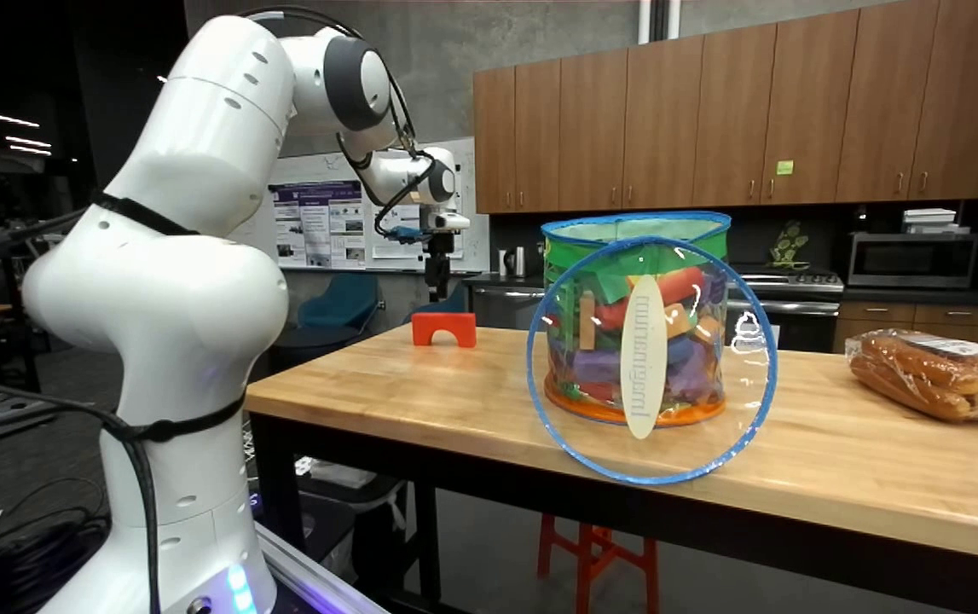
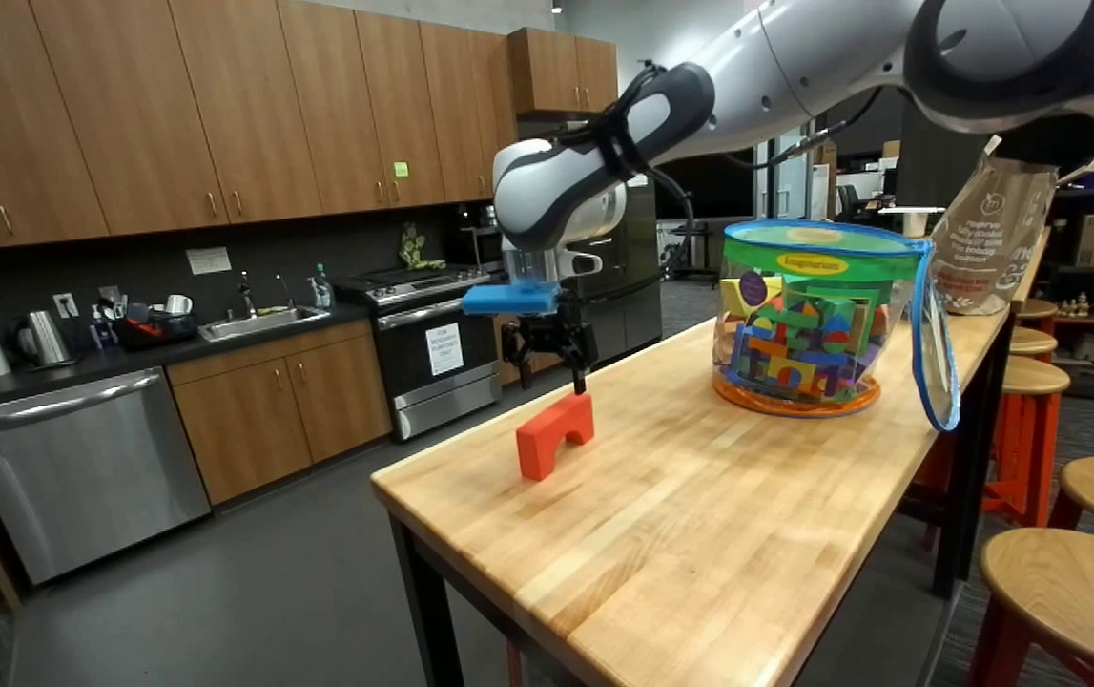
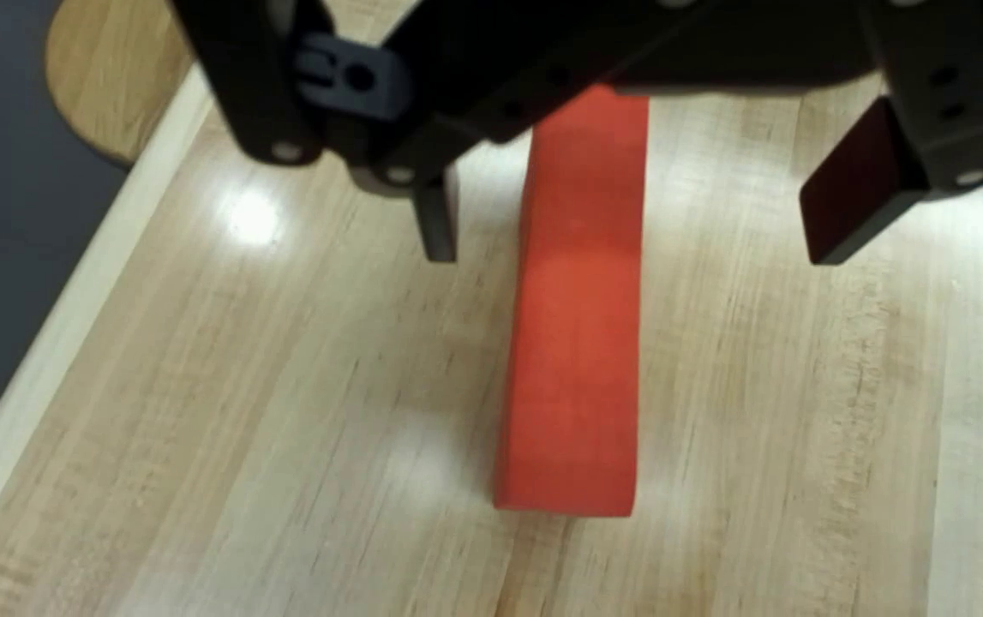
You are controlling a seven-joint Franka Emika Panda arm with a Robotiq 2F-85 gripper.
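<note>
Well, the long wooden table (image 2: 661, 534) is the biggest thing about the red arch (image 3: 581, 343), which stands upright on its 2 legs near the table's end. The white arm (image 1: 207, 128) bends over so that its far end hangs above the red arch. Along the table from the red arch, well apart, both exterior views show the clear drum (image 2: 880, 270) full of coloured blocks (image 2: 785, 348), its round lid (image 1: 644, 358) hanging open. Farther from the red arch than the drum are a paper bag (image 2: 990, 234) and wrapped bread (image 1: 936, 371). The gripper (image 3: 645, 214) hangs just above the red arch, its fingers (image 3: 860, 184) spread wide and holding nothing; in the wrist view they flank the arch, which lies nearer 1 finger than its partner. The step in hand looks like lining up over the red arch. The next move probably calls for slight centring, then a straight descent with the fingers wide and clear of the arch's sides.
</note>
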